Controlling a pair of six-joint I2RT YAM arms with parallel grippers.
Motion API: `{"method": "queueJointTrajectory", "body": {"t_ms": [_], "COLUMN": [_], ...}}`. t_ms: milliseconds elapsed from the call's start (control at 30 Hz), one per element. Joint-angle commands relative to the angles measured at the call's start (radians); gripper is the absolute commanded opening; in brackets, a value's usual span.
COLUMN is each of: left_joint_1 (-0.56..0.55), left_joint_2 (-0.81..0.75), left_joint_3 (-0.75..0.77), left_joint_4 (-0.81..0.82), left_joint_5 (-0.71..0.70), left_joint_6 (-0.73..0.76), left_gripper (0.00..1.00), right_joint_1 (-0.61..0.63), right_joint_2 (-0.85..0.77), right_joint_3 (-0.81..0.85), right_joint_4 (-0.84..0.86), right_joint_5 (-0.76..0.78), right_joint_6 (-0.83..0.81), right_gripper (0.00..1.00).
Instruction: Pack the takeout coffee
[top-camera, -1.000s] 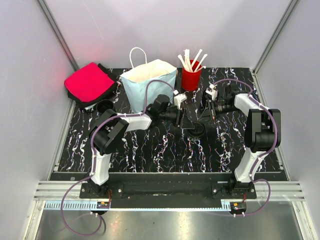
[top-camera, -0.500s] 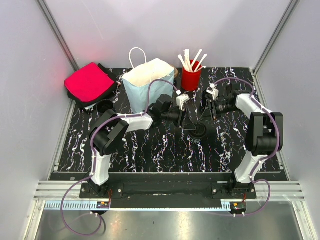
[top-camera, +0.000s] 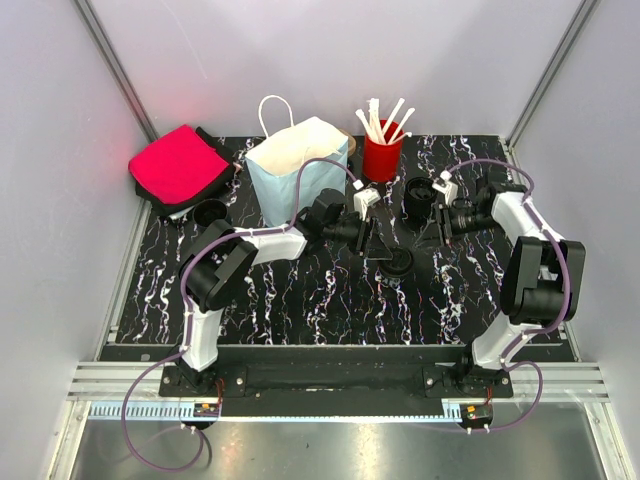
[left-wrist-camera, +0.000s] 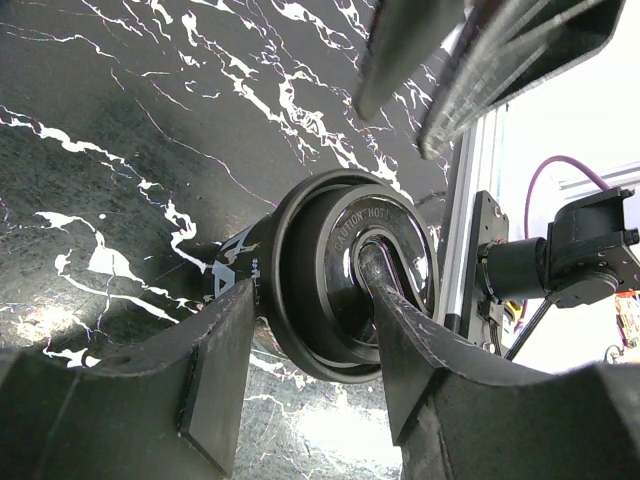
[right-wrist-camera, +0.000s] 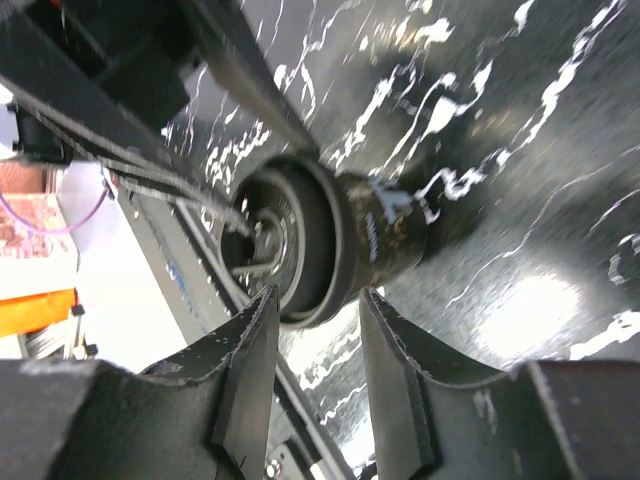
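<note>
The takeout coffee (top-camera: 397, 263), a small black cup with a black lid, stands at mid-table. My left gripper (top-camera: 380, 248) reaches it from the left. In the left wrist view one finger (left-wrist-camera: 400, 330) lies across the lid (left-wrist-camera: 345, 285) and the other finger (left-wrist-camera: 215, 350) sits against the cup's side, but my left gripper (left-wrist-camera: 305, 290) is not yet shut on the cup. My right gripper (top-camera: 432, 228) hangs to the cup's right, apart from it. In the right wrist view my right gripper (right-wrist-camera: 318, 305) is open and empty, with the takeout coffee (right-wrist-camera: 340, 240) beyond its tips.
A light blue paper bag (top-camera: 300, 165) stands open at the back, left of a red cup of stirrers (top-camera: 381, 155). One lidless black cup (top-camera: 418, 190) sits behind the right gripper, another (top-camera: 210, 211) at the left. A pink-topped black bundle (top-camera: 180, 165) lies far left.
My right gripper has opened and drawn back to the right, away from the coffee, uncovering a black cup behind it. The left gripper and the coffee have barely moved.
</note>
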Motion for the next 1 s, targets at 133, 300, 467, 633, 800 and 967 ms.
{"method": "queueJointTrajectory", "body": {"t_ms": [133, 300, 467, 633, 800, 967], "left_joint_1": [-0.003, -0.003, -0.002, -0.004, -0.004, -0.007], "left_joint_2": [0.014, 0.009, 0.014, 0.011, 0.018, 0.017], "left_joint_3": [0.002, 0.006, 0.007, 0.009, 0.015, 0.012], "left_joint_4": [-0.086, -0.09, -0.093, -0.097, -0.103, -0.107], "left_joint_5": [-0.093, -0.096, -0.1, -0.102, -0.102, -0.108], "left_joint_6": [0.067, 0.071, 0.074, 0.075, 0.075, 0.083], "left_gripper": [0.52, 0.52, 0.52, 0.52, 0.52, 0.52], "right_joint_1": [0.001, 0.001, 0.001, 0.01, 0.032, 0.058], "right_joint_2": [-0.026, 0.0, 0.046, 0.079, 0.089, 0.117], "right_joint_3": [-0.054, -0.054, -0.045, -0.031, -0.03, -0.028], "right_joint_4": [-0.102, -0.127, -0.136, -0.142, -0.138, -0.127], "right_joint_5": [-0.017, 0.001, -0.008, -0.012, -0.017, -0.028], "right_joint_6": [-0.123, -0.162, -0.187, -0.193, -0.19, -0.179], "right_gripper": [0.44, 0.43, 0.41, 0.4, 0.36, 0.32]}}
